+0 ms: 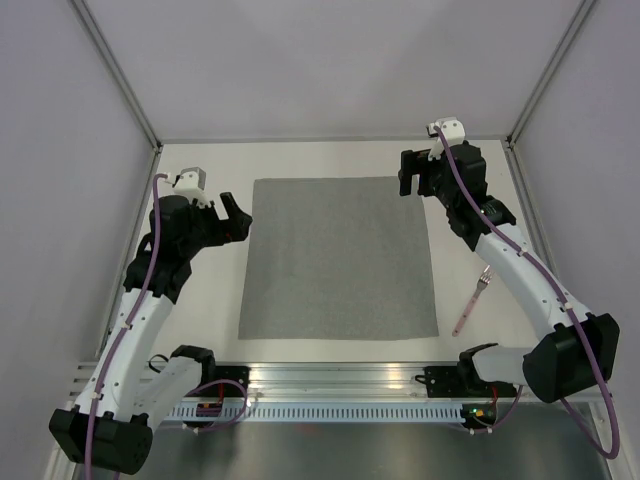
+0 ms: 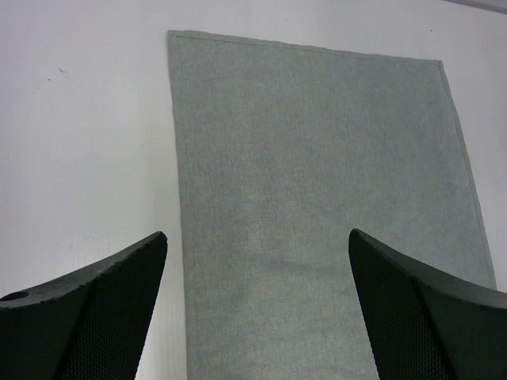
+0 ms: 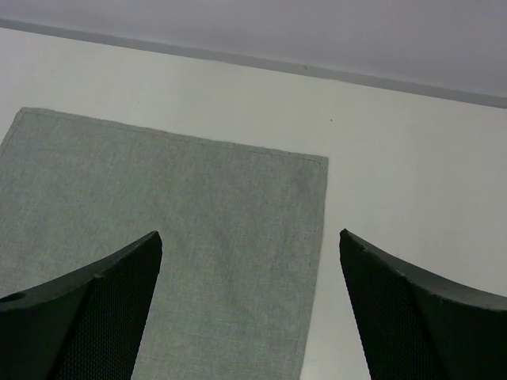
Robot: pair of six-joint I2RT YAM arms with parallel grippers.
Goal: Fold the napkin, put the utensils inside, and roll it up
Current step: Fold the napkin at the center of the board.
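Observation:
The napkin point(image 1: 338, 258) lies flat and unfolded in the middle of the table, a large grey square. My left gripper point(image 1: 240, 213) hovers open just off its left edge, near the far left corner. In the left wrist view the napkin point(image 2: 317, 198) fills the space between and beyond the open left gripper point(image 2: 257, 233). My right gripper point(image 1: 406, 174) is open at the napkin's far right corner. In the right wrist view that corner of the napkin point(image 3: 198, 222) lies under the open right gripper point(image 3: 250, 233). The utensils, one pink-handled fork point(image 1: 470, 300), lie on the table right of the napkin.
An aluminium rail point(image 1: 340, 378) with the arm bases runs along the near edge. Pale enclosure walls and metal posts point(image 1: 130, 90) bound the table at the left, right and back. The right arm's white link point(image 1: 530, 280) passes just right of the fork.

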